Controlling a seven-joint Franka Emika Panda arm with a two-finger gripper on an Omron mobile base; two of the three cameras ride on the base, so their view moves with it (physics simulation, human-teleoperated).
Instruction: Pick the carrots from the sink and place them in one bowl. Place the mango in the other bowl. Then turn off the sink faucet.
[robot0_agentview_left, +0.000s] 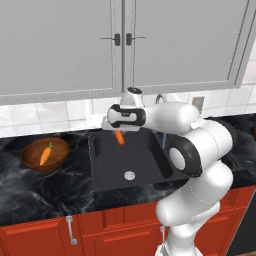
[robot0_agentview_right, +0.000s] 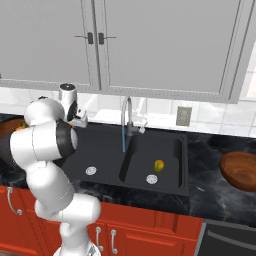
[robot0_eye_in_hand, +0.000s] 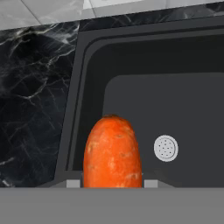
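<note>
My gripper hangs over the back left part of the black sink, shut on an orange carrot that points down from the fingers. In the hand view this carrot stands in front of the left basin and its drain. A second carrot lies in the brown wooden bowl on the counter to the left. The yellow-green mango rests in the right basin near its drain. The other bowl sits on the counter at the far right. Water runs from the silver faucet.
Grey wall cabinets hang above the sink. The black marble counter runs left and right of it, over red base cabinets. My own arm hides the left bowl in the right base view.
</note>
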